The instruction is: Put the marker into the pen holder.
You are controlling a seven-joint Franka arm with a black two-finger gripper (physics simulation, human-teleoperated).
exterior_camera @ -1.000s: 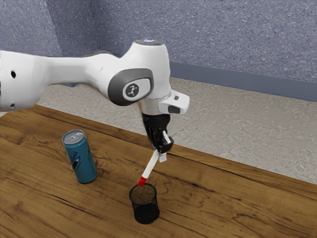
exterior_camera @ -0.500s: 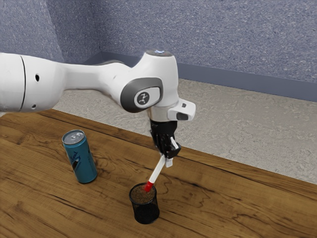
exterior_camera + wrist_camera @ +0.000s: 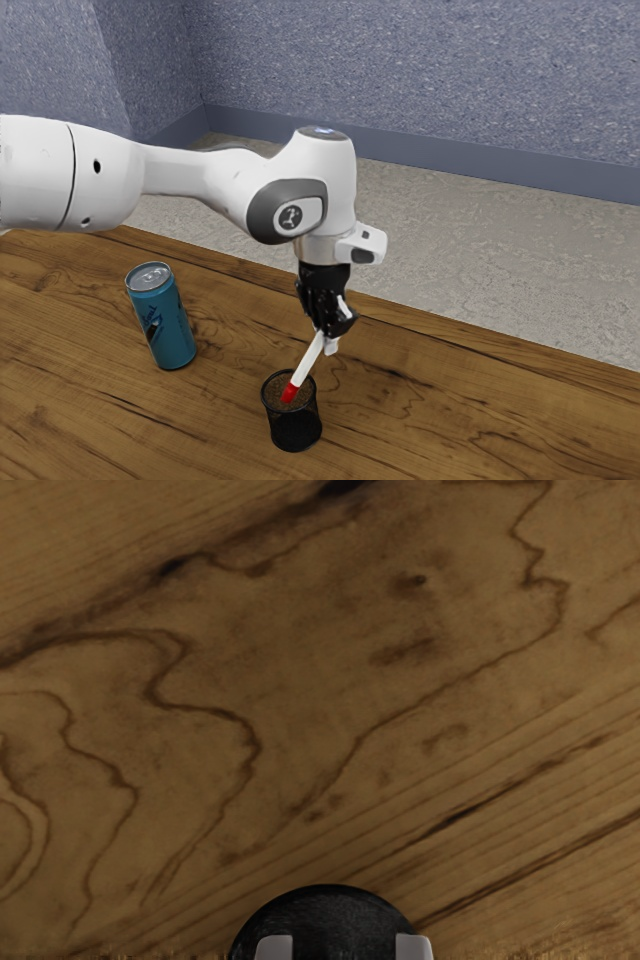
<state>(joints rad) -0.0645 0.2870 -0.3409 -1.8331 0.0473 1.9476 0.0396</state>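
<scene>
The tool (image 3: 328, 336) pinches the marker (image 3: 308, 363) near its white top. The marker leans, red end at the pen holder's (image 3: 296, 428) mouth, in from the table's (image 3: 440, 400) far edge. It looks light, hard and maybe slippery; holding high seems best.

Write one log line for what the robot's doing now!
gripper: shut on marker | marker: tilted, red end at mouth of pen holder | blue can: upright
</scene>
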